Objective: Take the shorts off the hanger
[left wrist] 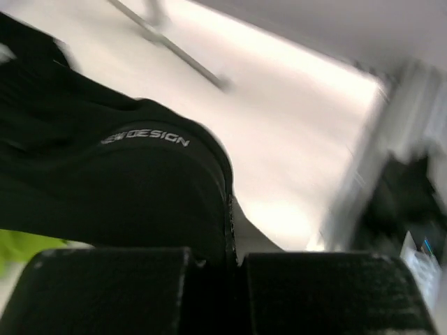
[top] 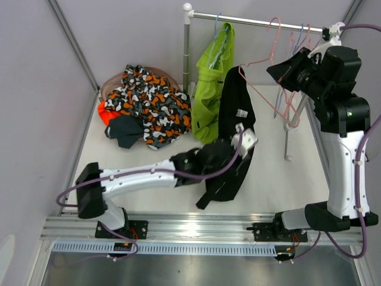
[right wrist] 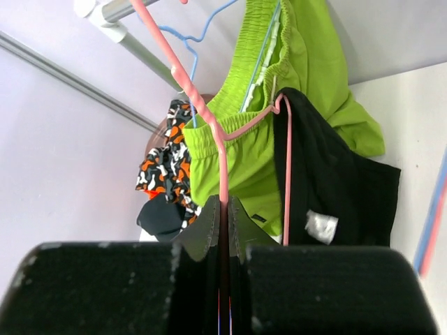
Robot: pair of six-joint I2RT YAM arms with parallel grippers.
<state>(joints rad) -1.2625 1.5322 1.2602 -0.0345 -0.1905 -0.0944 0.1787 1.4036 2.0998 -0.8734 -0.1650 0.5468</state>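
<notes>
Black shorts hang over one end of a pink hanger and trail down toward the table. My left gripper is shut on the lower part of the black shorts, which fill the left of its wrist view. My right gripper is shut on the pink hanger's wire, up near the rail. The right wrist view shows the black shorts draped on the hanger's corner.
Lime green shorts hang on a blue hanger from the clothes rail. A pile of camo-patterned and dark clothes lies at the back left. More empty hangers hang at the rail's right end. The rail's foot stands on the table.
</notes>
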